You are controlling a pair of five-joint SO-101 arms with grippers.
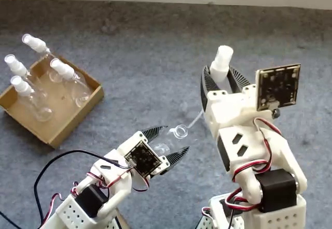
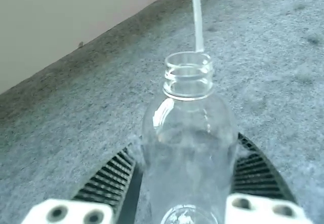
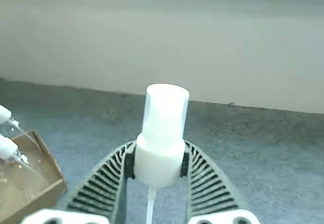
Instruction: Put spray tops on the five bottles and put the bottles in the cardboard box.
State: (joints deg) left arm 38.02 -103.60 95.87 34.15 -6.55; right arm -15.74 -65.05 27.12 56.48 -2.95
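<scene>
My left gripper (image 1: pixel 174 140) is shut on a clear bottle (image 1: pixel 165 147), held tilted above the carpet with its open threaded neck (image 2: pixel 187 74) pointing at the right arm. My right gripper (image 1: pixel 220 73) is shut on a white spray top (image 1: pixel 223 60), cap upward. The top's thin dip tube (image 1: pixel 194 119) slants down to the bottle's neck, and in the left wrist view the dip tube (image 2: pixel 196 16) ends right at the far rim. The right wrist view shows the spray top (image 3: pixel 161 133) clamped between the ribbed fingers (image 3: pixel 109 181). The cardboard box (image 1: pixel 70 123) at the left holds several capped bottles (image 1: pixel 65 76).
Grey carpet (image 1: pixel 145 58) covers the whole work surface, with open room between the box and the arms. A pale wall (image 3: pixel 202 41) runs along the far side. The left arm's black cable (image 1: pixel 52 164) loops over the carpet in front of the box.
</scene>
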